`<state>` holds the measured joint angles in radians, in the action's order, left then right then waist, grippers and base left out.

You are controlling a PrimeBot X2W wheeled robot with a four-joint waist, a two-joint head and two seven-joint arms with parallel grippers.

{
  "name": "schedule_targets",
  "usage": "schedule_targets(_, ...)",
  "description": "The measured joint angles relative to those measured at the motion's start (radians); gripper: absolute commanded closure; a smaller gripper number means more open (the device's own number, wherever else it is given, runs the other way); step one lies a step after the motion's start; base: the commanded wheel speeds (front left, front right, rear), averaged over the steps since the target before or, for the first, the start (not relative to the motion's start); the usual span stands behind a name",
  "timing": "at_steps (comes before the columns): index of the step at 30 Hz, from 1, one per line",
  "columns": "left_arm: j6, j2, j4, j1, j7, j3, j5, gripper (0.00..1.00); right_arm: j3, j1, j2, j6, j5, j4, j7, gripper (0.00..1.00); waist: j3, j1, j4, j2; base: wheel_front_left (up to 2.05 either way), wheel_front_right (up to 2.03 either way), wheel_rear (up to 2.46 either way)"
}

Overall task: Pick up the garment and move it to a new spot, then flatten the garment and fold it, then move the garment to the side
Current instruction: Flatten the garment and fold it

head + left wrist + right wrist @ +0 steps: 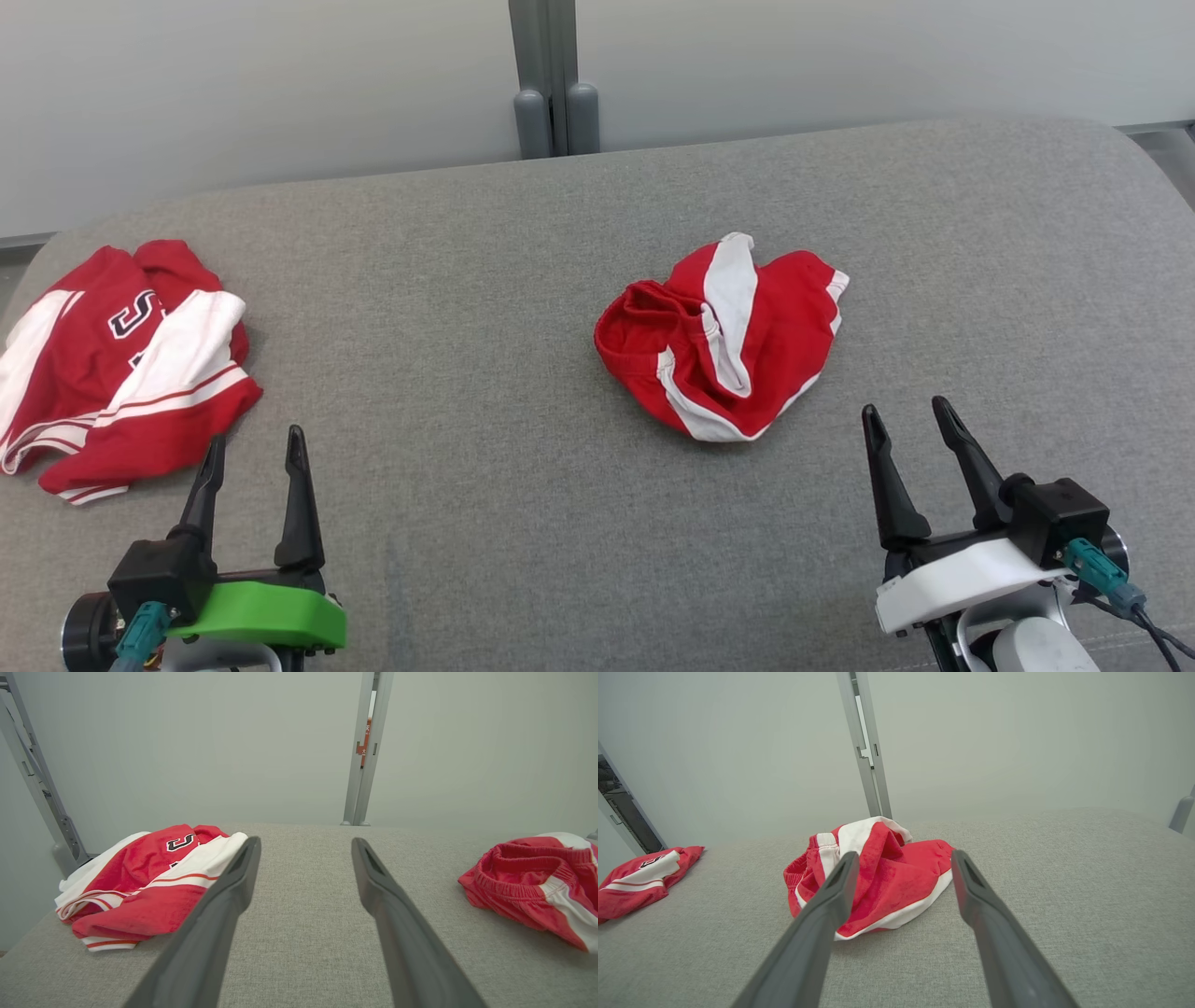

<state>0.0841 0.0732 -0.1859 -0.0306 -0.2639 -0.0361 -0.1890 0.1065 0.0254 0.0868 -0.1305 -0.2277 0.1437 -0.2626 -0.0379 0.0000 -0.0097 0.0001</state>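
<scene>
A crumpled red garment (784, 327) with white stripes and an elastic waistband lies bunched in the middle of the grey fabric surface (485, 392). In the right wrist view the garment (896, 882) sits just ahead of my right gripper (904, 854), apart from the fingers. My right gripper (904, 406) stands open at the lower right, a little short of the garment's near edge. At the lower left my left gripper (257, 435) is open and empty. In the left wrist view the garment (523, 882) lies off to the right of my left gripper (306, 841).
A second red and white piece, a jersey (121, 373) with dark lettering, lies rumpled at the surface's left edge, close to my left gripper; the jersey (149, 877) shows left of its fingers. A grey post (555, 84) and pale wall stand behind the far edge.
</scene>
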Motion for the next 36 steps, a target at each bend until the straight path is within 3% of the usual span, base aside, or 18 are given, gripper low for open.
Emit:
schedule_targets(18, 0.021, -0.009, -0.026, -0.024, 0.0, 0.037, 0.018, 0.0, -0.002, 0.002, 0.0, 0.0, -0.005, 0.007, 0.0, 0.0, -0.007, 0.0, -0.014, -0.0001, 0.0, 0.0, 0.0)
schedule_targets(36, 0.045, 0.008, -0.258, -0.38, 0.0, 0.402, 0.055, 0.0, 0.001, 0.067, -0.005, 0.0, -0.017, 0.003, 0.0, 0.0, -0.11, 0.0, -0.125, 0.0, 0.0, 0.0, 0.0)
